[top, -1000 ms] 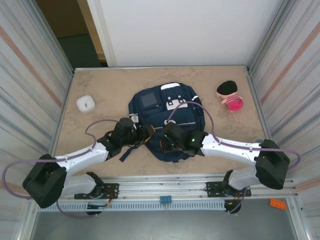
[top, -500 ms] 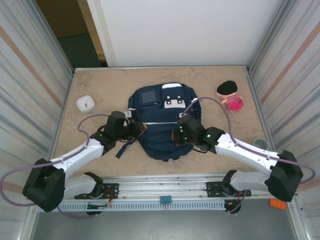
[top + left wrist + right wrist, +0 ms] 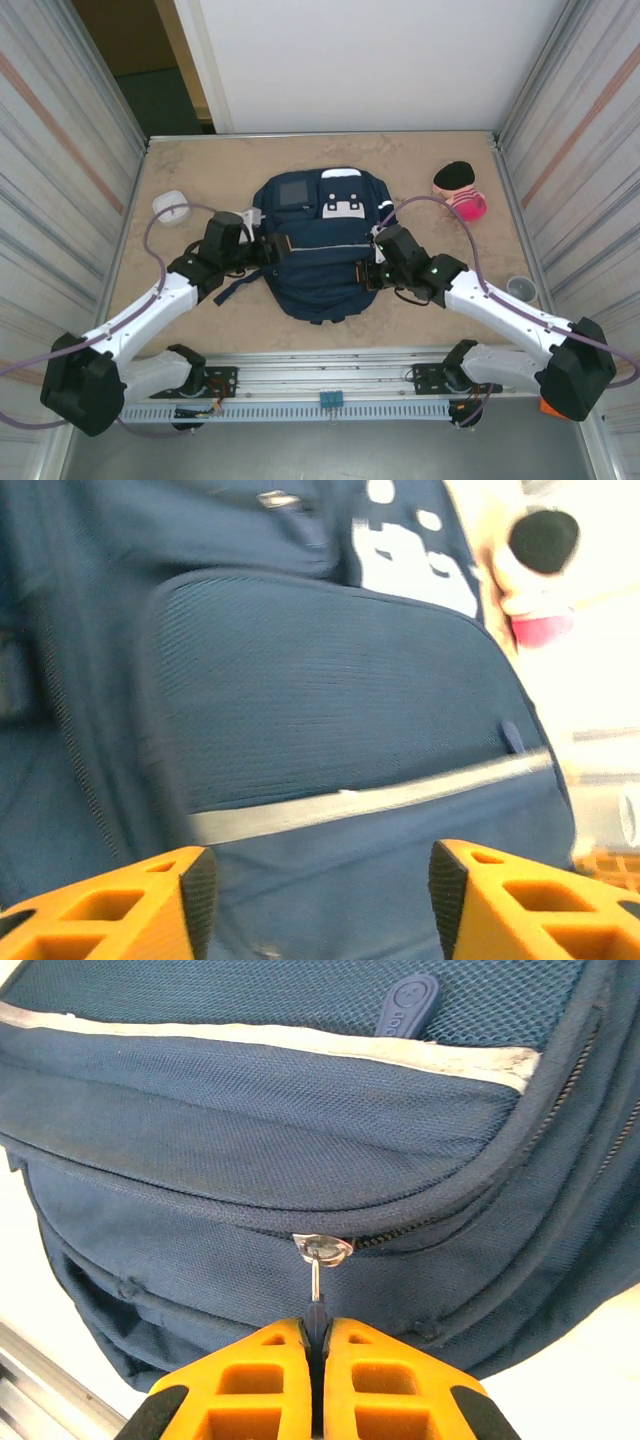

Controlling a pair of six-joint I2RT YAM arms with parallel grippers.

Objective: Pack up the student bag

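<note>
Two claws at the student bag (image 3: 318,262): right claw (image 3: 315,1332) clamped on the zipper pull (image 3: 315,1295) just ahead; left claw (image 3: 318,880) apart, bag fabric beyond. Advisable: draw along the zipper track (image 3: 425,1226), not outward.

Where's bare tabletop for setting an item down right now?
Free: the far strip of table between the student bag and back wall; the right side between pink toy and right arm. Crowded: both bag flanks, left gripper open there, right gripper shut on the zipper pull.
</note>
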